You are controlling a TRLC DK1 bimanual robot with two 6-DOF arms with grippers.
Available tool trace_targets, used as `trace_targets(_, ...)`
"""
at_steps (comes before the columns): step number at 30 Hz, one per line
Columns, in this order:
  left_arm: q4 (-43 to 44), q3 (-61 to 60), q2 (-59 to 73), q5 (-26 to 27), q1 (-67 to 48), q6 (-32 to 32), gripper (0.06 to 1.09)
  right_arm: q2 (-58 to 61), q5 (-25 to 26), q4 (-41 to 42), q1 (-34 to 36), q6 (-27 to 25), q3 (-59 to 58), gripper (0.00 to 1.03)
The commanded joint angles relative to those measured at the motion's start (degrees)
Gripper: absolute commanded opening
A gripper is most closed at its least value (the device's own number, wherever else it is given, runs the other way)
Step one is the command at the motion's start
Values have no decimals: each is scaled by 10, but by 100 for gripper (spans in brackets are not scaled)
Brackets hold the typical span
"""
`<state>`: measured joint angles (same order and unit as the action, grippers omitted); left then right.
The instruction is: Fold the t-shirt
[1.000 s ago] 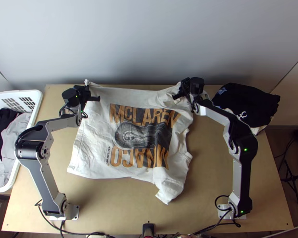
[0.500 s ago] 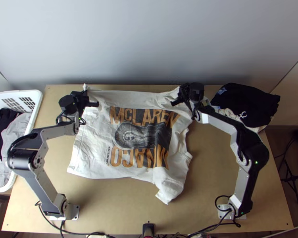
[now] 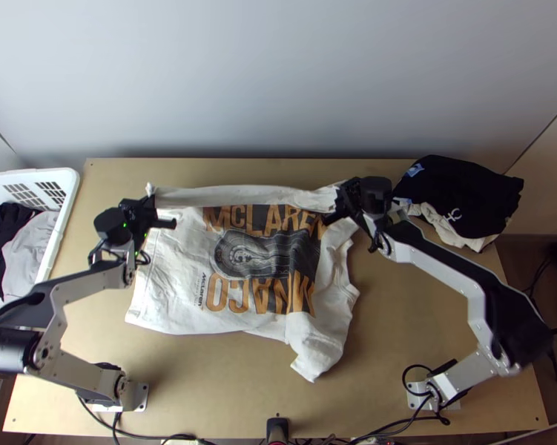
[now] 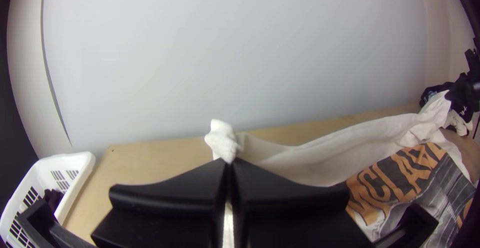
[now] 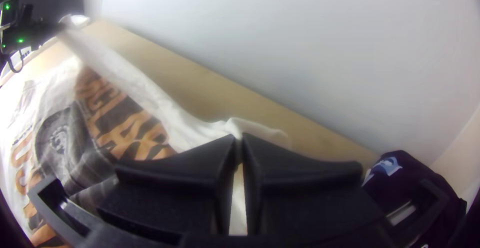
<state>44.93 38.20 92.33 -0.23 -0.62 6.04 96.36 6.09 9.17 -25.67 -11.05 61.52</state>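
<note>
The white t-shirt (image 3: pixel 182 297) lies mostly spread on the table, its dark and orange print up, one part jutting out at its near right. At its far left corner is my left gripper (image 3: pixel 153 204); at its far right corner is my right gripper (image 3: pixel 336 204). The left wrist view has my left gripper (image 4: pixel 229 163) shut on a bunched corner of the t-shirt (image 4: pixel 320 163). In the right wrist view my right gripper (image 5: pixel 239 140) is shut on the t-shirt's (image 5: pixel 185 128) edge, cloth showing beyond and between the fingers. The far edge between them looks lifted.
A white basket (image 3: pixel 69 200) with dark and grey clothes stands at the left. Black and cream clothes (image 3: pixel 463 196) are piled at the table's far right corner. Bare wood (image 3: pixel 404 334) shows to the right of the t-shirt, and along the near side.
Both grippers have moved toward the table's near side, the left also slightly left. The t-shirt's far edge has come nearer with them; its near part has stayed.
</note>
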Motion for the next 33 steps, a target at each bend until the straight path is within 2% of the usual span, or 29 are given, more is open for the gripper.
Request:
trace_targets(1, -23, -101, -104, 0, 0, -2, 9, -118, -18, -99, -28, 38, -57, 3)
trace_targets(7, -92, -160, -200, -5, -2, -3, 9, -198, -52, -194, -53, 54, -98, 3)
trace_targets(14, -195, -216, -322, -5, -15, -1, 9, -276, -77, -260, -82, 73, -174, 3)
trace_targets(22, -273, -253, -407, -5, 4, 15, 9, -303, -134, -346, -111, 78, -188, 3)
trace_targets(33, -287, -270, -398, -6, 4, 23, 9, -299, -145, -351, -143, 80, -236, 3)
